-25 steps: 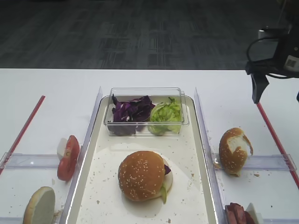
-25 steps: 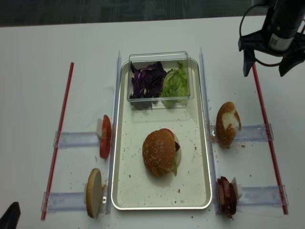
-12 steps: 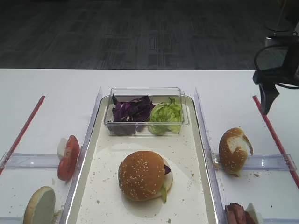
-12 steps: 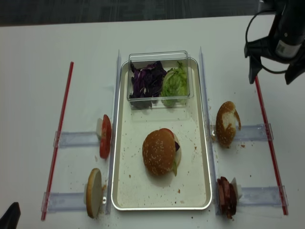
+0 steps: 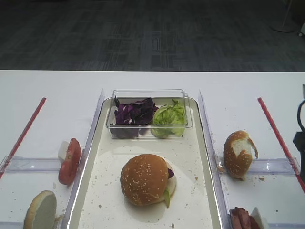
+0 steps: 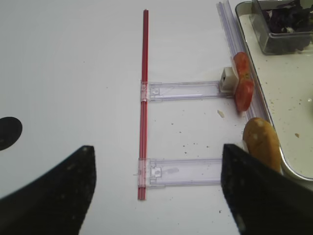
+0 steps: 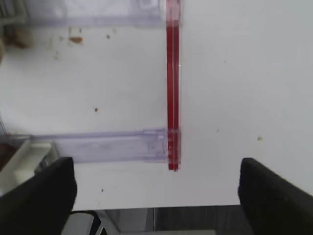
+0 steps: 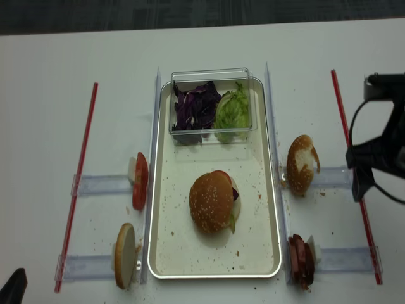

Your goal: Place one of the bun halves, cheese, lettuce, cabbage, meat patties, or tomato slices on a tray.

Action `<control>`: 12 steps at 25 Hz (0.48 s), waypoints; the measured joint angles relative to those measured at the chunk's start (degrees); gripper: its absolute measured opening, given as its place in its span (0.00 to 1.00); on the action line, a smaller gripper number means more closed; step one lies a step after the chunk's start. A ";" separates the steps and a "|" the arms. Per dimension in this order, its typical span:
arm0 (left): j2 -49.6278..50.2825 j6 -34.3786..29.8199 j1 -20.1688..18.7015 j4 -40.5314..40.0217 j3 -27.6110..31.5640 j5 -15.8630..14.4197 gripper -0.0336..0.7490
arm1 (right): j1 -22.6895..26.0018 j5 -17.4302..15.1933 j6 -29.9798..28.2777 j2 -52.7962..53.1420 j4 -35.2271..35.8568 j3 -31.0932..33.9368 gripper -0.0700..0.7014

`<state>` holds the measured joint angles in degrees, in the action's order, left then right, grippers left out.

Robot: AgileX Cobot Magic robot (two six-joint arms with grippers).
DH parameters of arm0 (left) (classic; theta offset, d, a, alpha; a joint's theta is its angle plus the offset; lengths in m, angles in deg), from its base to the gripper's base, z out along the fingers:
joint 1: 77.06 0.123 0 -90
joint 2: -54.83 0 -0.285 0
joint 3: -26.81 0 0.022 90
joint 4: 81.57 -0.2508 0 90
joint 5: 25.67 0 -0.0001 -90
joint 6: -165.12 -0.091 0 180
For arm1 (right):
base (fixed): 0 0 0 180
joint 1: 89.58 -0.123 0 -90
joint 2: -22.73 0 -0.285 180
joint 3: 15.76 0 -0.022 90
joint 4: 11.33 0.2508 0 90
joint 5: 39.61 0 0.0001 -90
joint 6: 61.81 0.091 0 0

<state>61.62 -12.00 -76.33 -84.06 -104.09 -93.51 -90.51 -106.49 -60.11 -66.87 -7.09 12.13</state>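
The sesame bun top (image 8: 212, 201) sits on the cream tray (image 8: 215, 273), capping a stack with bits of red, purple and green at its right edge. Cabbage (image 8: 196, 107) and lettuce (image 8: 233, 109) fill a clear tub at the tray's far end. Tomato slices (image 8: 139, 180) stand left of the tray, meat patties (image 8: 300, 259) at its near right. No cheese shows. My right gripper (image 7: 156, 196) hangs open and empty over the red strip, right of the torn bun (image 8: 300, 163). My left gripper (image 6: 156, 196) is open and empty near the table's front left.
A pale flat bun half (image 8: 124, 255) stands at the tray's near left. Clear rails (image 8: 101, 185) hold the ingredients on both sides. Red strips (image 8: 79, 183) run down each side of the table. The table's front edge (image 7: 156, 204) shows in my right wrist view.
My right arm has swung from the far right corner toward the front, along the right red strip, to beside the torn bun. Its jaws stayed open. Nothing on the tray moved.
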 joint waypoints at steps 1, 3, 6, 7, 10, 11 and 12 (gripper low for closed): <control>0.00 0.00 0.00 0.00 0.00 0.00 0.67 | 0.00 0.44 -0.38 2.04 0.22 2.31 0.97; 0.00 0.00 0.00 0.00 0.00 0.00 0.67 | 0.00 0.95 -0.80 6.95 0.67 6.01 0.97; 0.00 0.00 0.00 0.00 0.00 0.00 0.67 | 0.00 1.92 -1.04 13.99 1.03 10.42 0.97; 0.00 0.00 0.00 0.00 0.00 0.00 0.67 | 0.00 2.30 -1.04 16.49 1.03 11.69 0.97; 0.00 0.00 0.00 0.00 0.00 0.00 0.67 | 0.00 3.61 -1.16 23.10 1.03 14.76 0.97; 0.00 0.00 0.00 0.00 0.00 0.00 0.67 | 0.00 4.19 -1.16 25.28 1.03 15.81 0.97; 0.00 0.00 0.00 0.00 0.00 0.00 0.67 | 0.00 4.69 -1.16 26.98 1.03 16.91 0.97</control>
<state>61.62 -12.00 -76.33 -84.06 -104.09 -93.51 -90.51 -101.80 -61.27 -39.89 -6.06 29.04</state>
